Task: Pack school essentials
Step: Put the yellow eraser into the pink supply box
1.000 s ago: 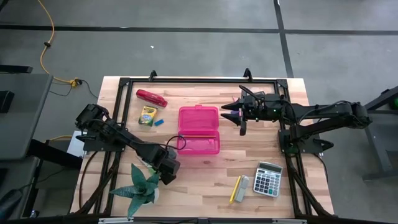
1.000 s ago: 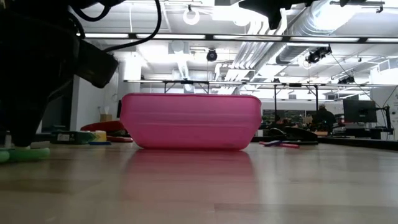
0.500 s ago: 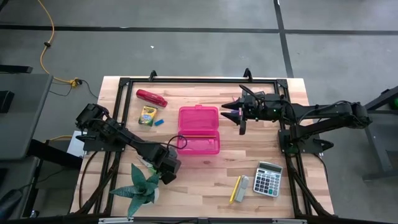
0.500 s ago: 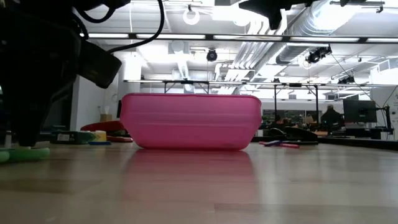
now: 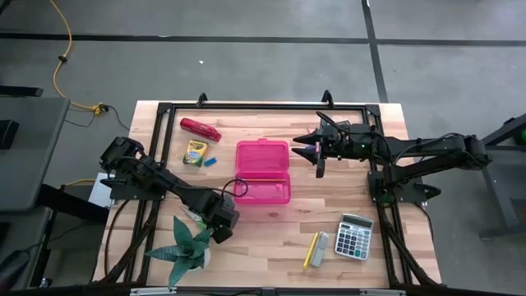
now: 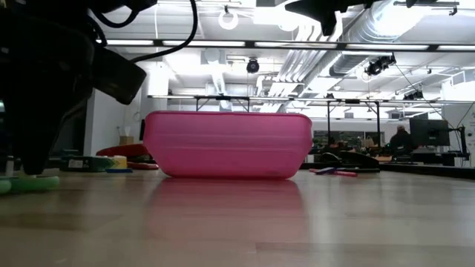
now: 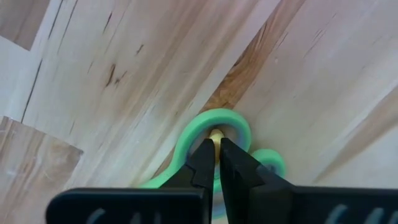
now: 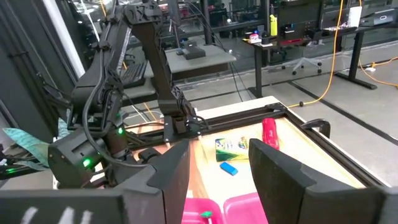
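Observation:
A pink case (image 5: 263,171) lies mid-table. My left gripper (image 7: 216,148) is down at the table near the front left, beside the green plant (image 5: 185,247). Its fingers are shut, their tips inside a green loop (image 7: 219,117) that lies flat on the wood; a second green loop (image 7: 272,163) adjoins it. My right gripper (image 8: 219,168) hangs open above the table, right of the case's far end, near some pink pencils (image 5: 306,148). A crayon box (image 5: 195,153) and a tiny blue piece (image 5: 210,161) lie left of the case. My left gripper points down with its shut fingertips (image 7: 205,155) inside the green loop's ring (image 7: 193,134), which lies on the table. I cannot tell whether the fingers touch the ring.
A red stapler (image 5: 200,129) lies at the far left. A calculator (image 5: 356,236), a grey block (image 5: 320,249) and a yellow pencil (image 5: 311,250) lie at the near right. Bare wood shows between the case and the near edge.

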### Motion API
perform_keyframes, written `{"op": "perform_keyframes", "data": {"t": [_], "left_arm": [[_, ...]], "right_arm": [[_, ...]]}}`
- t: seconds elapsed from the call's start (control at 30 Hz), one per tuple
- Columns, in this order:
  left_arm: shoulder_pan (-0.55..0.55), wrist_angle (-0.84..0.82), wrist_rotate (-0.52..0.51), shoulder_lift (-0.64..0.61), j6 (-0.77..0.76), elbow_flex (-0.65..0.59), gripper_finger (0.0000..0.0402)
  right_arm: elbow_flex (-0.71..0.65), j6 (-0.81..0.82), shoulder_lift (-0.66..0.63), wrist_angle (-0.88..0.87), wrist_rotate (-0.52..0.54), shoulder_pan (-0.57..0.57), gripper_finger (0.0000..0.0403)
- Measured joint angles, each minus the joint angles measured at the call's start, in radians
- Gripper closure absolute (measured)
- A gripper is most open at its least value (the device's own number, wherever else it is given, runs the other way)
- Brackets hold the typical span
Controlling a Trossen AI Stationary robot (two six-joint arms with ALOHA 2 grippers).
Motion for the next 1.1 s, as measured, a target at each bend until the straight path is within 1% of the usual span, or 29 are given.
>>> {"op": "perform_keyframes", "data": {"t": [0.17,0.33,0.47,0.6,0.67,0.77,0.83,0.9,1.0,1.1], "left_arm": [[0.018,-0.006,0.009,-0.020,0.051,0.000,0.0401],[0.061,-0.047,-0.008,-0.111,0.106,0.000,0.0401],[0.112,-0.067,-0.023,-0.219,0.185,0.000,0.0401],[0.182,-0.045,-0.025,-0.371,0.294,0.000,0.0401],[0.224,-0.024,-0.053,-0.460,0.347,0.000,0.0401],[0.294,0.079,-0.101,-0.584,0.449,0.000,0.0401],[0.343,0.192,-0.126,-0.650,0.528,0.000,0.0401],[0.400,0.298,-0.129,-0.694,0.591,0.000,0.0401],[0.473,0.476,-0.097,-0.723,0.683,0.000,0.0401],[0.532,0.632,-0.010,-0.717,0.739,0.000,0.0401]], "right_arm": [[0.000,0.000,0.000,0.000,0.000,0.000,0.0245],[0.000,0.000,0.000,0.000,0.000,0.000,0.0245],[0.000,-0.001,0.000,0.000,0.000,0.000,0.0245],[0.000,0.000,0.000,-0.003,0.000,0.000,0.0245],[0.000,0.000,0.000,-0.001,0.000,0.000,0.0245],[0.000,0.001,0.000,-0.001,0.000,0.000,0.0245],[0.000,0.006,0.000,-0.001,0.000,0.000,0.0245],[0.000,0.006,0.000,0.003,0.000,0.000,0.0245],[0.000,0.007,0.000,0.012,0.000,0.000,0.0245],[0.000,0.007,0.000,0.035,0.000,0.000,0.0245]]}}
